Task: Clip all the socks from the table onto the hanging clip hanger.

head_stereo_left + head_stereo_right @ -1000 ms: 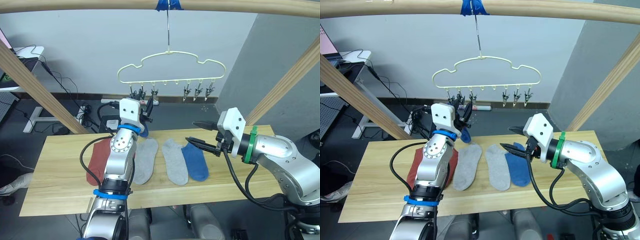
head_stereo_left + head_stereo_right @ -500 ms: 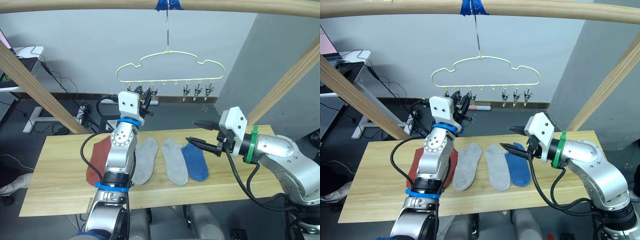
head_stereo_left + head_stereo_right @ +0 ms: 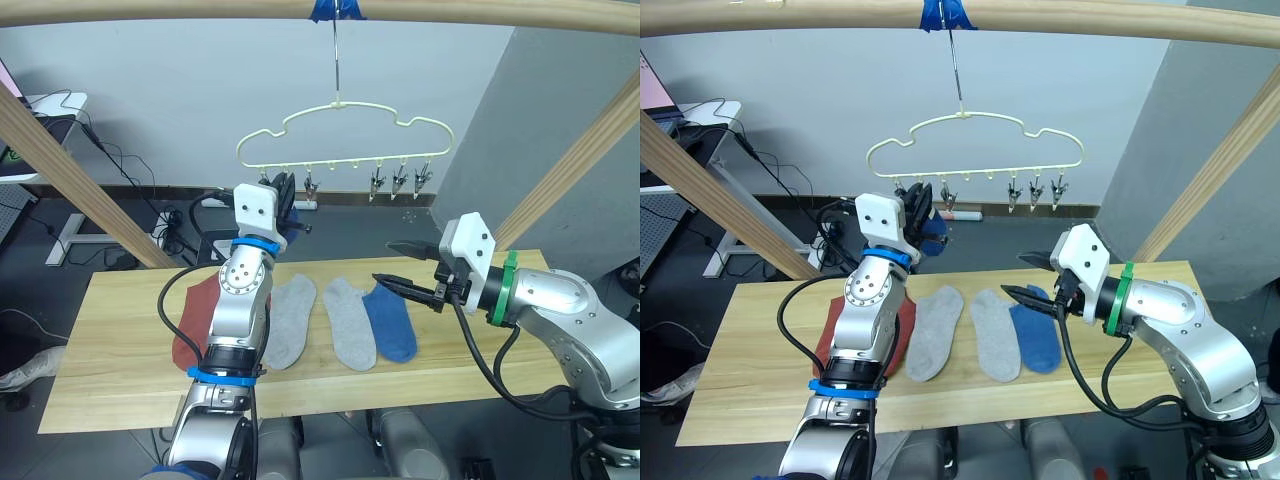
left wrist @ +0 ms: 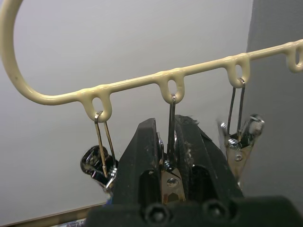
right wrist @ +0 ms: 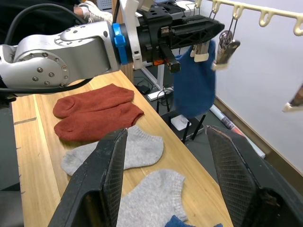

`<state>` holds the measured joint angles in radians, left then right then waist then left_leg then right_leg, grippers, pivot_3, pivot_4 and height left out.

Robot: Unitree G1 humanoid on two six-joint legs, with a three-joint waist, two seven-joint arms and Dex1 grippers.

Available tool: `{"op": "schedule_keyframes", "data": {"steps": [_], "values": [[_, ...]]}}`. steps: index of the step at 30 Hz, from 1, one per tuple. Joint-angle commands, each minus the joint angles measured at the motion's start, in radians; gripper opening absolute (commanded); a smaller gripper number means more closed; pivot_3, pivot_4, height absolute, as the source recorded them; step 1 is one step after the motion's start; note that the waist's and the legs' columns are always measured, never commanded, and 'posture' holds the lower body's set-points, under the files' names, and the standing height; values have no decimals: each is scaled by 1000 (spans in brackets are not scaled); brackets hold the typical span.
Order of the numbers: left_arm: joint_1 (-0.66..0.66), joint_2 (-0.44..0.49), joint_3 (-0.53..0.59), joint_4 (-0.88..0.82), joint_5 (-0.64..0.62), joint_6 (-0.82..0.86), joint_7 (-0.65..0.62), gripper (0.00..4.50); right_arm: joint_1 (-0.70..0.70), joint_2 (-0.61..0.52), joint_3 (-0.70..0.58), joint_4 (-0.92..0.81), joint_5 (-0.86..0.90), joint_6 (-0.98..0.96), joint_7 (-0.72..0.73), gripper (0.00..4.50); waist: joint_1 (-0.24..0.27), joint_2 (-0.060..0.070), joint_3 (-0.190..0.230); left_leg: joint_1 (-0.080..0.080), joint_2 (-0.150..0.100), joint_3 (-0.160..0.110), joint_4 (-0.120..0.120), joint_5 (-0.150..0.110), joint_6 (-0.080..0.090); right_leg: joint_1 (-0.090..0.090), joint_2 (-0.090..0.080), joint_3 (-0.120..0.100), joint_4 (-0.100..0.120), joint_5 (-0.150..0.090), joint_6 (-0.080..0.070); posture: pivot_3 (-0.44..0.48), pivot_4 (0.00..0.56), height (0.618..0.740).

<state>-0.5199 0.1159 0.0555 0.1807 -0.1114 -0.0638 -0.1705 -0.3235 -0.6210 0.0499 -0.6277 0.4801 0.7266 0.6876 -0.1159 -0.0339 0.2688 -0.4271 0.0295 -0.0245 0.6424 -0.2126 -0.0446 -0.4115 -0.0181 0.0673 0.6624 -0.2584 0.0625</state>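
Grey wall and a wooden frame bar (image 3: 200, 8) run across the top of the frame, with the clip hanger (image 3: 342, 135) hooked from it in the upper middle. Below it the table (image 3: 110, 380) spans the lower half. Left gripper (image 4: 169, 142) is raised to the hanger's left end, fingers squeezed around the second clip (image 4: 170, 165) from that end, and a blue sock (image 5: 194, 82) hangs from the hanger at that end. On the table, left to right near frame centre: two rust-red socks (image 5: 97, 113) overlapping at the left, two light grey socks (image 3: 350, 320) side by side, then a second blue sock (image 3: 392, 325) touching the right grey one. Right gripper (image 3: 392, 265) hovers above that blue sock, right of centre, fingers spread wide apart, grasping nothing.
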Motion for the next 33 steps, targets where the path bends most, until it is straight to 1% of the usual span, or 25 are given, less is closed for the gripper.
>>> {"op": "schedule_keyframes", "data": {"steps": [1,4,6,7,10,14,20,23,24,25,26,28,30,32,33], "values": [[10,11,-4,-62,-6,13,-19,186,24,42,33,44,-60,19,-97,2936,0,0,0,0,0,0,0,0,0,0,0,0,0,0,0,-233,268,740],[12,20,-7,-84,-20,44,-47,186,48,119,81,143,-134,30,-206,3680,0,0,0,0,0,0,0,0,0,0,0,0,0,0,0,-223,269,740],[13,27,-9,-106,-35,71,-69,186,60,167,124,217,-201,19,-274,4427,1,0,0,0,0,0,0,0,0,0,0,0,0,0,0,-217,269,740],[13,28,-8,-117,-46,87,-81,186,65,192,145,260,-235,-1,-302,4500,1,0,0,0,0,0,0,0,0,0,0,0,0,0,0,-215,269,740],[15,35,-5,-148,-77,130,-112,186,77,270,191,401,-323,-71,-381,4500,0,0,0,0,0,0,0,0,0,-1,0,0,0,0,0,-210,270,740],[17,48,-2,-190,-123,187,-157,186,67,371,185,568,-380,-162,-457,4500,1,0,0,0,0,0,0,0,0,-1,0,0,0,0,0,-189,273,740],[15,60,-3,-223,-154,244,-186,186,29,452,152,825,-418,-260,-500,4500,2,1,0,0,0,0,-1,0,0,-1,0,0,0,0,0,-175,274,740],[14,63,-3,-233,-166,265,-193,186,18,469,131,899,-418,-280,-497,4500,3,0,0,0,0,0,-1,0,0,-1,0,0,0,0,0,-175,274,740],[15,65,-2,-238,-170,272,-196,186,19,474,123,909,-415,-280,-494,4232,2,0,0,0,0,0,-1,0,0,-1,0,0,0,0,0,-172,274,740],[15,66,0,-243,-177,281,-200,186,21,476,119,916,-415,-280,-487,4141,2,0,0,0,0,0,0,0,0,-1,0,0,1,0,0,-172,274,740],[15,69,3,-247,-183,288,-204,186,24,476,120,917,-418,-282,-480,3891,3,0,0,0,0,0,0,0,0,-1,0,0,1,0,0,-171,274,740],[14,70,10,-254,-196,304,-210,186,30,476,120,915,-424,-284,-469,3216,2,0,0,0,0,0,0,0,0,0,0,0,1,0,0,-172,274,740],[12,73,17,-259,-213,319,-215,186,34,475,122,910,-427,-284,-461,2434,2,1,0,0,0,0,0,0,0,0,0,0,1,0,0,-174,273,740],[10,75,21,-265,-230,334,-222,186,38,472,124,903,-428,-287,-449,1774,2,0,0,0,0,0,0,0,0,0,0,0,1,0,0,-175,272,740],[8,75,25,-267,-240,343,-226,186,39,471,127,899,-430,-292,-443,1358,2,0,0,0,0,0,0,0,0,0,0,0,1,0,0,-176,272,740]]}}
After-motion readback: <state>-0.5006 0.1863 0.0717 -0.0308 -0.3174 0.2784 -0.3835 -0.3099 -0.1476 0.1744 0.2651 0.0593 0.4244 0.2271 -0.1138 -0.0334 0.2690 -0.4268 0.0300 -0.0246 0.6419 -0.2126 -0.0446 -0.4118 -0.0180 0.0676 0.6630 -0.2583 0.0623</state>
